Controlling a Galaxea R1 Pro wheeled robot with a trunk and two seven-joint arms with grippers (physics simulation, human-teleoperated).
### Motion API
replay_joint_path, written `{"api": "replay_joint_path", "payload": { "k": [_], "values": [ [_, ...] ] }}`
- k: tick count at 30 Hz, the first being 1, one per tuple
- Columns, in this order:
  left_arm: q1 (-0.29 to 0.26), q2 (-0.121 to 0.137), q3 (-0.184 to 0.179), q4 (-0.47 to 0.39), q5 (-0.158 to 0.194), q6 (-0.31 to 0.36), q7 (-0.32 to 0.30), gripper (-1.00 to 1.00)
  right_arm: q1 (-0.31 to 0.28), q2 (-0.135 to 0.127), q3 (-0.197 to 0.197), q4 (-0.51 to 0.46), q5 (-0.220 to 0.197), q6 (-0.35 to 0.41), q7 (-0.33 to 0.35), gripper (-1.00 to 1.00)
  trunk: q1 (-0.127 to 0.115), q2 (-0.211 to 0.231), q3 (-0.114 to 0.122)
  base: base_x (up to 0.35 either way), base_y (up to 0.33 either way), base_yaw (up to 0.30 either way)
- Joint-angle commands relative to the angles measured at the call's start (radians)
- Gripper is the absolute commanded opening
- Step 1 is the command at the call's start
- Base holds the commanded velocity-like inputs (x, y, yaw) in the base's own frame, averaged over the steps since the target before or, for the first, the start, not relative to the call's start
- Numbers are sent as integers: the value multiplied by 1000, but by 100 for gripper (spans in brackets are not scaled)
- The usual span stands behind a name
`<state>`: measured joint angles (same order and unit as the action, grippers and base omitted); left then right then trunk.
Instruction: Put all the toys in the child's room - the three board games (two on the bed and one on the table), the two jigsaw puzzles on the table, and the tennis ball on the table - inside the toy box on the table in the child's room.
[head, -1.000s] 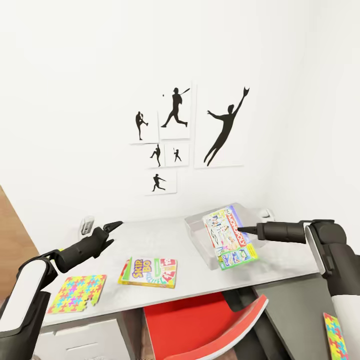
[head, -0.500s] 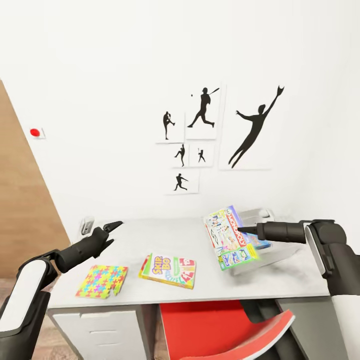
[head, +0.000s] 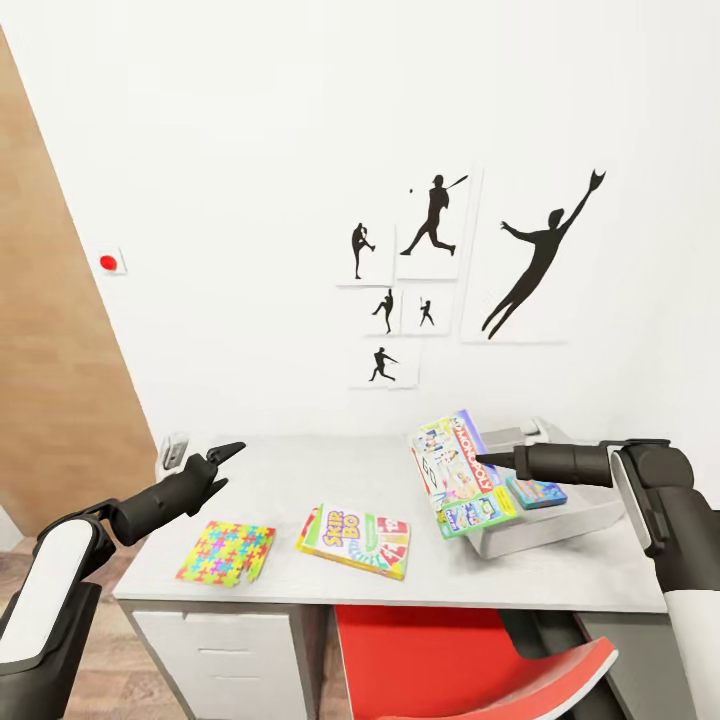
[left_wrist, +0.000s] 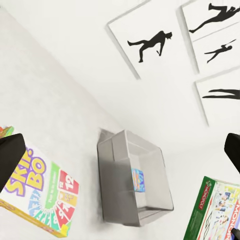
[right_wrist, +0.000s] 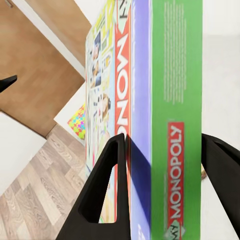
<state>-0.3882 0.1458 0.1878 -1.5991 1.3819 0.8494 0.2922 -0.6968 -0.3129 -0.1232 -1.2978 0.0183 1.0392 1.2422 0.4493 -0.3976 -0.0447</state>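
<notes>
My right gripper (head: 482, 460) is shut on a pale green-white Monopoly board game (head: 455, 478), held tilted on edge above the near left rim of the toy box (head: 570, 518). In the right wrist view the fingers (right_wrist: 107, 170) clamp the Monopoly board game (right_wrist: 160, 125) from both sides. A small blue board game (head: 537, 492) lies inside the toy box (left_wrist: 122, 200). The SKIP-BO box (head: 355, 540) and a jigsaw puzzle (head: 227, 552) lie flat on the table (head: 300, 470). My left gripper (head: 228, 465) hovers open above the table's left end. The tennis ball is out of view.
A red chair (head: 470, 660) is tucked under the table's front edge, beside white drawers (head: 225, 650). Baseball silhouette pictures (head: 435, 265) hang on the white wall, with a red button (head: 108, 263) farther left. A wooden panel (head: 50, 380) stands at the left.
The whole view has shifted, so the table and pictures slid right in the picture. The toy box now shows right of the held Monopoly box, with the blue game visible inside. Both arms keep their pose.
</notes>
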Motion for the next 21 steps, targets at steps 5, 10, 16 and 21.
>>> {"api": "replay_joint_path", "payload": {
  "k": [5,10,16,21],
  "values": [
    [-1,0,1,-1,10,3,10,100,-1,0,-4,0,2,8,5,-100,1,-2,-2,0,0,20],
    [-1,0,1,-1,10,3,12,100,-1,0,-5,0,2,8,5,-100,1,-2,-2,38,-36,-51],
    [0,0,1,-1,8,3,14,100,-1,0,-5,-1,2,8,5,-100,1,-2,-2,156,-143,-152],
    [0,0,2,-1,7,3,14,100,-1,0,-5,-1,2,8,5,-100,1,-2,-2,160,-146,-66]
  ]
}}
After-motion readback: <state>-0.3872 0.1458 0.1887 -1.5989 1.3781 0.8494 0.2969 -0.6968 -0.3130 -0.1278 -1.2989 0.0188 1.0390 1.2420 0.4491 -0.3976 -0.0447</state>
